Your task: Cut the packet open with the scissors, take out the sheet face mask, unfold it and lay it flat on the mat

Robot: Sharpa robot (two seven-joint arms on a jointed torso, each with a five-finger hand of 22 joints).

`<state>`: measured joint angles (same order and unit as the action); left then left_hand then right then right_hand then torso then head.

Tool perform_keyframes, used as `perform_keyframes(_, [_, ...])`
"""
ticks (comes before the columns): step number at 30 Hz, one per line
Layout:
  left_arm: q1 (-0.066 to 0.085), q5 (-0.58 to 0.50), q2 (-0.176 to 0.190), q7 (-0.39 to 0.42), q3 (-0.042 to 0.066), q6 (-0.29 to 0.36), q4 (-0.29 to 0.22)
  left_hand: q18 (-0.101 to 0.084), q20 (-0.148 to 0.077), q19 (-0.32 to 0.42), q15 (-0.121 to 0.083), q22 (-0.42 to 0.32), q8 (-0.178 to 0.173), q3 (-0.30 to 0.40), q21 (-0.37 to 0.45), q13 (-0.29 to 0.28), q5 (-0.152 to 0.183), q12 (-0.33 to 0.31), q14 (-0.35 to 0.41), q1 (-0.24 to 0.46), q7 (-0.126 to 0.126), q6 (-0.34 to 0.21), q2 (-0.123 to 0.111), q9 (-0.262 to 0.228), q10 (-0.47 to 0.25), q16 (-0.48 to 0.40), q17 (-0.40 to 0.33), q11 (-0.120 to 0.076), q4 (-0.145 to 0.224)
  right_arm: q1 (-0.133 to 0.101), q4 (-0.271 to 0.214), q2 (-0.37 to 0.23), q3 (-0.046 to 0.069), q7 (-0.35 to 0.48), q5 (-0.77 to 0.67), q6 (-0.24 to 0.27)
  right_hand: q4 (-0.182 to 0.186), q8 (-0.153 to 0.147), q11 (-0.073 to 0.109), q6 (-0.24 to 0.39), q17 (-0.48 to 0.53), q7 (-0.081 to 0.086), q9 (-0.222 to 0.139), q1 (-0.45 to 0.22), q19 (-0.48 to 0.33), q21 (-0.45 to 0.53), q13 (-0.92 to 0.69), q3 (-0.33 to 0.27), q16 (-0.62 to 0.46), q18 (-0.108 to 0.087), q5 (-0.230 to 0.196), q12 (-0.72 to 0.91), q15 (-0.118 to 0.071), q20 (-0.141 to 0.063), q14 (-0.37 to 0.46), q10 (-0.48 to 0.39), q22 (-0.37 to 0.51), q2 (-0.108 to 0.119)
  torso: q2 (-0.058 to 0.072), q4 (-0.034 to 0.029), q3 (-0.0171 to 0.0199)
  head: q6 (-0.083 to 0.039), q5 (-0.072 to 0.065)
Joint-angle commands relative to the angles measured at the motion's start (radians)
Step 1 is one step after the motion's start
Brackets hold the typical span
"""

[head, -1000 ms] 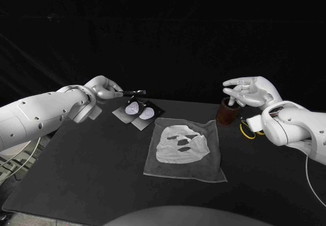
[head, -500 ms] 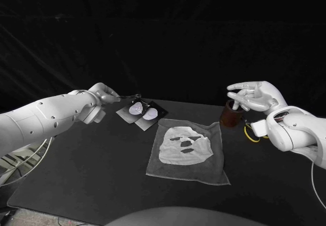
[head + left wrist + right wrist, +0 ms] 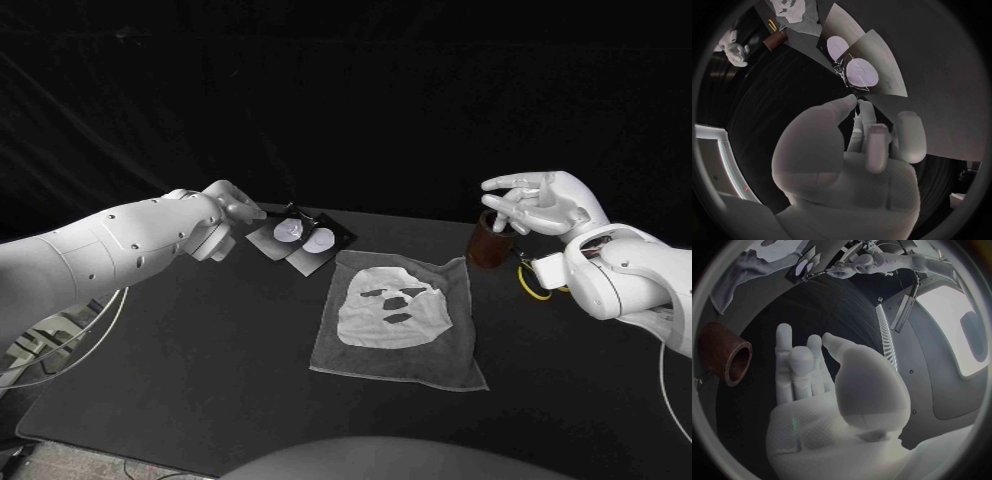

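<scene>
The white sheet mask [image 3: 389, 300] lies unfolded, face up, on the grey mat [image 3: 418, 365] at the table's middle. The opened dark packet [image 3: 296, 238], with pale ovals on it, lies flat just beyond the mat's far left corner [image 3: 867, 70]. My left hand [image 3: 228, 205] hovers at the packet's far edge; thumb and a finger [image 3: 856, 102] pinch a thin black strip whose end reaches the packet. Raised above the brown cup [image 3: 486, 243], my right hand [image 3: 541, 200] holds nothing, fingers loosely apart [image 3: 817, 390]. The yellow-handled scissors [image 3: 537, 283] lie on the table beside the cup.
The brown cup [image 3: 726, 357] stands upright at the mat's far right corner. Bare black table [image 3: 188, 340] stretches left of and in front of the mat. The table's far edge runs just behind the packet and cup.
My left hand has come down and towards the packet, carrying the thin strip with it. The right hand has shifted slightly and stays raised over the cup.
</scene>
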<state>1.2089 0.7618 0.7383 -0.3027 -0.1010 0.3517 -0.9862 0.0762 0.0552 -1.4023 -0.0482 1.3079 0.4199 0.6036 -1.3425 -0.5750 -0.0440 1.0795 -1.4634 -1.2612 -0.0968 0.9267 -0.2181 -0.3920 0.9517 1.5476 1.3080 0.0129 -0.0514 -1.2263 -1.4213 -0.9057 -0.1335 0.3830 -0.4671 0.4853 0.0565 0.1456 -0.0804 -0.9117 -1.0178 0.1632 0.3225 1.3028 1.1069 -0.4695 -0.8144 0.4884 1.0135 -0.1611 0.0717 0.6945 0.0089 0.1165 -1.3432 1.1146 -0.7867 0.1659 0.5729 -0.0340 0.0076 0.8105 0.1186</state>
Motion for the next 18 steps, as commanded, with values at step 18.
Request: perform_keyframes(18, [0.000, 0.132, -0.005, -0.072, -0.001, -0.092, -0.017, 0.026, 0.036, 0.107, 0.020, -0.077, -0.090, -0.531, 0.142, 0.043, -0.006, -0.046, 0.016, -0.119, -0.028, -0.204, 0.048, 0.091, -0.166, -0.086, 0.032, 0.029, -0.187, 0.007, 0.004, 0.004, 0.001, 0.001, 0.001, -0.011, 0.003, 0.002, 0.001, 0.002, 0.004, 0.006, 0.002, -0.008, -0.007, 0.006, 0.001, -0.003, -0.008, -0.020, -0.007, -0.002, 0.000, -0.001, 0.011, -0.009, 0.002, -0.002, -0.001, -0.0007, 0.0005, 0.006, -0.007])
